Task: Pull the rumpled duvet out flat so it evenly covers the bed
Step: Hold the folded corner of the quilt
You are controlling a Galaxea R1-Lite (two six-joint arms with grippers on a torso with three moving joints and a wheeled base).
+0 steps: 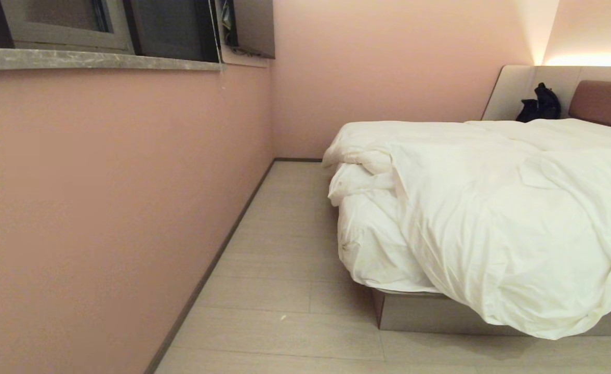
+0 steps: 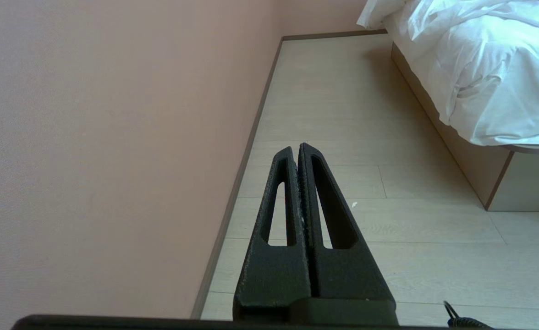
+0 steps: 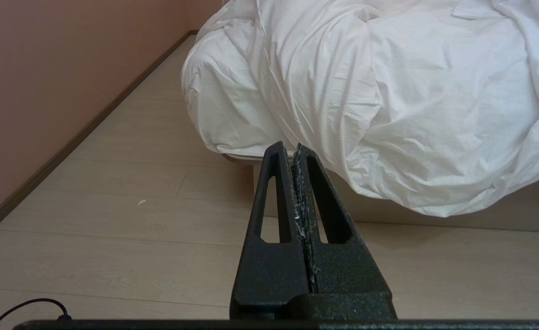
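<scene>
The puffy white duvet (image 1: 497, 218) lies rumpled across the bed (image 1: 420, 311) at the right, its lower edge sagging over the foot corner past the grey base. Near the left corner it is bunched and folded back, baring white linen (image 1: 373, 244) underneath. Neither arm shows in the head view. My left gripper (image 2: 295, 147) is shut and empty, held low over the floor by the pink wall, well short of the bed. My right gripper (image 3: 288, 146) is also shut and empty, pointing at the bed's foot corner below the hanging duvet (image 3: 411, 101), apart from it.
A pink wall (image 1: 103, 208) with a stone window sill (image 1: 92, 59) runs along the left, leaving a strip of pale plank floor (image 1: 284, 249) between it and the bed. A black bag (image 1: 540, 104) rests against the brown headboard (image 1: 604, 104). A black cable (image 3: 26, 306) shows by the base of each gripper.
</scene>
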